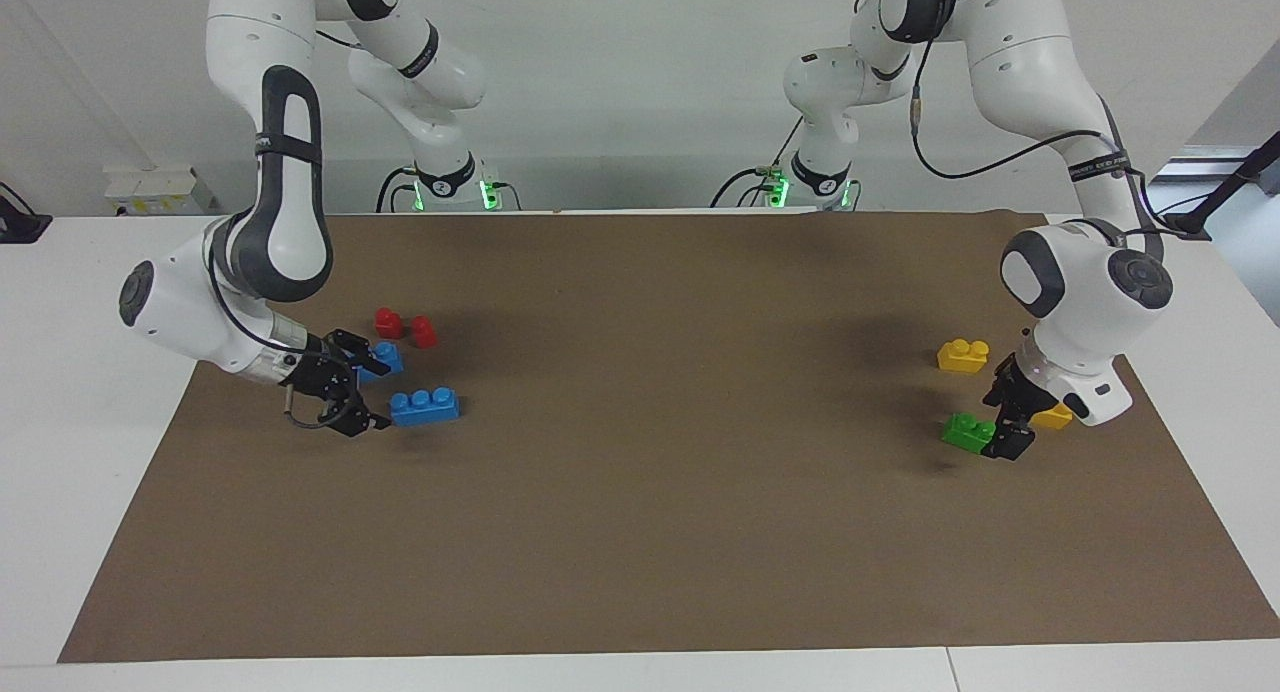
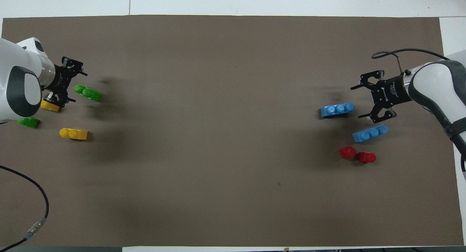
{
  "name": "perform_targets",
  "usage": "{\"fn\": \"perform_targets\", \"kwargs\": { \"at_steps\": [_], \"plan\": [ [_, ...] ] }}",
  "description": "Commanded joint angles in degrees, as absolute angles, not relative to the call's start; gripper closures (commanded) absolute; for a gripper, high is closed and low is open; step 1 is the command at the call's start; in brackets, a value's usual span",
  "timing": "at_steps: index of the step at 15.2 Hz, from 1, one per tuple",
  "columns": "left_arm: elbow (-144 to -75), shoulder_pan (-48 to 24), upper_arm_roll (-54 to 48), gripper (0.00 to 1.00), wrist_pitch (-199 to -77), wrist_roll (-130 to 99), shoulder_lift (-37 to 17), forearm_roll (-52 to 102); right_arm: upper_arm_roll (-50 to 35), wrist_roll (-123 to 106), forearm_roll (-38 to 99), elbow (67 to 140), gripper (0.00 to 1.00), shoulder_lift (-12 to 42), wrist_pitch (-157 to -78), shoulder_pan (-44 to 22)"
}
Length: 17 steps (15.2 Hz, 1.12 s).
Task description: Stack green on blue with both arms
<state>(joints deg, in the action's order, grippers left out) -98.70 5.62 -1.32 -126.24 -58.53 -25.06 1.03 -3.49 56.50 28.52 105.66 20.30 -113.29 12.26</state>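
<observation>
Left gripper (image 2: 69, 85), at the overhead frame's left edge, spread wide, fingers flanking the end of the small bright green two-stud plastic brick (image 2: 87, 93), not gripping. Second green brick (image 2: 27, 122) and two yellow two-stud bricks (image 2: 73, 133) (image 2: 50, 105) crowded just beside it. Right gripper (image 2: 369, 101), at right edge, spread wide beside the long blue three-stud plastic brick (image 2: 337, 109). Second blue brick (image 2: 370, 133) and two small red bricks (image 2: 357, 154) lower right. All on brown paper mat (image 2: 233, 135). Gripper lettering unreadable.

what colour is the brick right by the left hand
Green, with two studs; the open left hand is beside it. Clearest in the overhead view.
</observation>
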Motion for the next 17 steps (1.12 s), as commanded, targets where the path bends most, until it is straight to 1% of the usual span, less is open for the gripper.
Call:
{"fn": "perform_targets", "kwargs": {
  "at_steps": [1,5,7,8,9,10,11,12,13,14,15,17],
  "plan": [
    [-100.01,5.98,-1.49,0.0,-128.05,-60.12,-25.49,-0.44,-3.87,56.6,30.23,108.63,0.03,19.78,-116.89,11.95],
    [-102.74,6.42,-1.49,0.0,-130.34,-60.12,-25.05,-0.53,-3.87,52.66,31.9,111.52,0.05,19.95,-119.52,11.95],
    [-102.92,6.42,-1.49,0.0,-130.52,-60.21,-24.96,-0.53,-3.87,52.12,32.34,112.23,0.06,20.21,-120.85,11.95],
    [-102.92,6.42,-1.49,0.0,-130.52,-60.21,-24.96,-0.53,-3.87,52.03,32.34,112.24,0.09,20.3,-120.94,11.95],
    [-102.92,6.5,-1.49,0.01,-130.6,-60.29,-24.96,-0.53,-3.87,51.86,32.34,112.24,0.14,20.3,-121.2,11.87],
    [-102.92,6.5,-1.49,0.14,-130.61,-60.29,-24.96,-0.53,-3.87,51.68,32.34,112.24,0.23,20.56,-121.46,11.87],
    [-102.75,6.5,-1.49,0.61,-130.52,-60.21,-24.96,-0.53,-3.87,51.07,32.34,112.24,0.41,21.09,-122.07,11.87],
    [-102.74,6.5,-1.49,1.0,-130.43,-60.12,-24.96,-0.53,-3.87,50.02,32.34,112.24,0.54,21.44,-122.43,11.87],
    [-102.48,6.5,-1.49,1.0,-130.43,-59.94,-24.96,-0.53,-3.87,49.66,32.34,112.24,0.71,21.53,-122.43,11.87],
    [-102.31,6.5,-1.49,1.0,-130.26,-59.77,-25.05,-0.53,-3.87,49.57,32.26,112.15,0.84,21.53,-122.17,11.87],
    [-102.22,6.59,-1.49,1.0,-130.25,-59.68,-25.05,-0.53,-3.87,49.05,32.17,111.71,0.98,21.53,-121.82,11.78],
    [-101.61,6.5,-1.49,1.0,-129.64,-59.68,-25.05,-0.62,-3.87,44.06,31.21,111.27,1.0,21.53,-121.73,11.08]
  ]
}}
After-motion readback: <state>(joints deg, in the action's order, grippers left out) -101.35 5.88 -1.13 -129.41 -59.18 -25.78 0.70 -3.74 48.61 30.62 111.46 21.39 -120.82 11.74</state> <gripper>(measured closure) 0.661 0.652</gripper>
